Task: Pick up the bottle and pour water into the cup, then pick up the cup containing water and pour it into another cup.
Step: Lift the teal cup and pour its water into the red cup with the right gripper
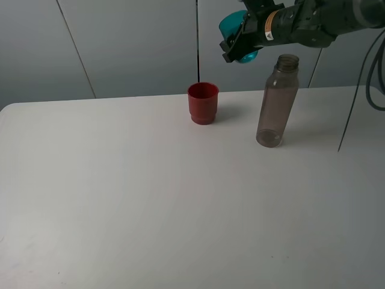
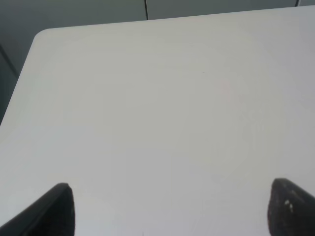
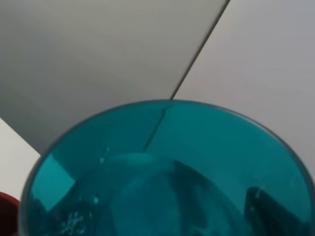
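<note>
The right pincer (image 1: 238, 41), clamped on the teal cup (image 1: 231, 25), holds it tilted in the air up beside the red cup (image 1: 203, 102), seemingly to pour, while the bottle (image 1: 277, 102) stands on the desk (image 1: 150, 198).

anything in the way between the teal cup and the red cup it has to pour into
Nothing visible. The right pincer holds the teal cup in the air, up and to the right of the red cup, with only open space between them. The bottle stands farther right, off that path.
</note>
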Tool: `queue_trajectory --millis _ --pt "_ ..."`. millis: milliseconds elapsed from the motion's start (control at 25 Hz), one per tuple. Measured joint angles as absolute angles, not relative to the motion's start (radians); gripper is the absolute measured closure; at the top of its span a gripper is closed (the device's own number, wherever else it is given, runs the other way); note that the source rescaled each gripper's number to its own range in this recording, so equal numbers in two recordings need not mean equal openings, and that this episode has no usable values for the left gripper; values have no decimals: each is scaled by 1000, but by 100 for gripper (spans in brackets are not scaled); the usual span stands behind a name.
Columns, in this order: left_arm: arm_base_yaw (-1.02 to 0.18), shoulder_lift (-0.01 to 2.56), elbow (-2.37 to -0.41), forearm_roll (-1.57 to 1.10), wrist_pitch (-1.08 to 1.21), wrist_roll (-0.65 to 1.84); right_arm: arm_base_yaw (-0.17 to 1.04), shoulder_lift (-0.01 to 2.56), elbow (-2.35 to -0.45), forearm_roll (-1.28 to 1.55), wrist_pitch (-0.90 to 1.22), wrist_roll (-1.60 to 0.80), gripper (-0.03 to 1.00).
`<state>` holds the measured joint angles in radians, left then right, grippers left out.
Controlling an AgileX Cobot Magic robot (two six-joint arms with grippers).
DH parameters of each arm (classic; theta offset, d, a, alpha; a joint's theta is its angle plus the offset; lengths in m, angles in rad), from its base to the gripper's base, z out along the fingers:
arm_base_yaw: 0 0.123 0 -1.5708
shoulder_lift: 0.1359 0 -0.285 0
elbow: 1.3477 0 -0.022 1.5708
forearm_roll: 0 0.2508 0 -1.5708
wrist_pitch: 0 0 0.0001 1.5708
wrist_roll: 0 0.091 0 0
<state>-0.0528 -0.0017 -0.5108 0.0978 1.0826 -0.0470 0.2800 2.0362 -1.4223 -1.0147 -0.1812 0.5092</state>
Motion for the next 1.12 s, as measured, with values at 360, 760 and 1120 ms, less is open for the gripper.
queue_trajectory --millis 360,760,1120 --pt "-53 -2 -511 98 1083 -47 280 2077 -1463 -1145 -186 507 88" --pt "-53 -2 -511 98 1083 -47 280 2079 -1468 -1269 -195 507 88" --pt "-53 -2 -511 98 1083 -47 307 2094 -1468 -1307 -190 508 88"
